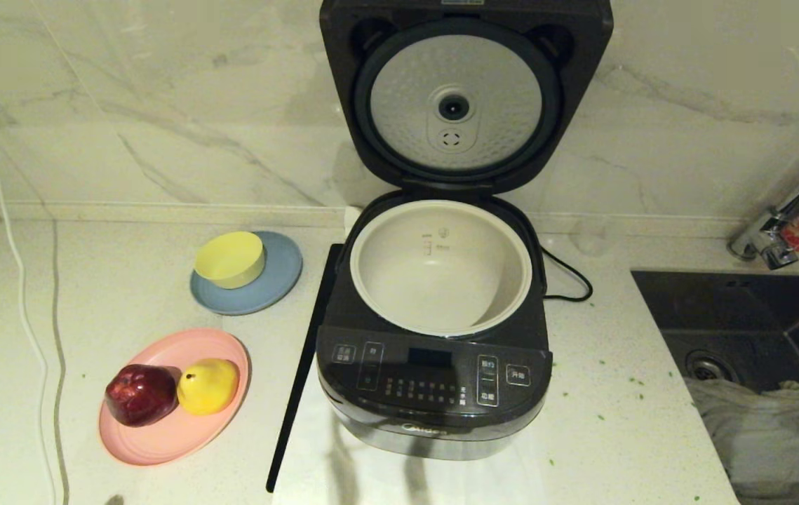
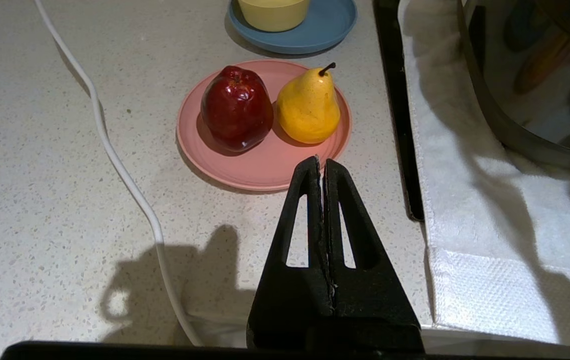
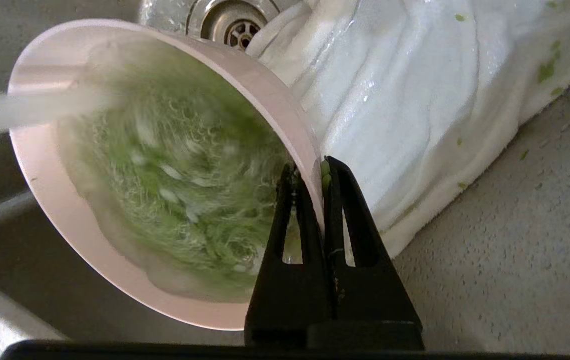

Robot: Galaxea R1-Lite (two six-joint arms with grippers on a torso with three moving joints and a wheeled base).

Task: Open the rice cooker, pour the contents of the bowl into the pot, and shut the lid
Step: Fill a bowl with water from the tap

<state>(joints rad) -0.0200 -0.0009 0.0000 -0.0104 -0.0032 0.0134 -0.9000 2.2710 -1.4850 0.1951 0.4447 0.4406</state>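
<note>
Bystanders on my counter and in the sink

From where I drove, a pink plate [image 2: 264, 165] lay just ahead of the parked left hand, carrying a red apple [image 2: 236, 107] and a yellow pear [image 2: 309, 106] that touched side by side. Beyond it a yellow bowl [image 1: 229, 259] sat on a blue plate [image 1: 280, 277]. A white cable [image 2: 124, 175] trailed across the countertop [image 1: 125, 280] to that hand's outer side. Under the right hand, a wet white cloth [image 3: 415, 100] was bunched in the dark sink [image 1: 743, 308] next to the drain [image 3: 234, 22], with the chrome tap [image 1: 785, 224] farther back.
</note>
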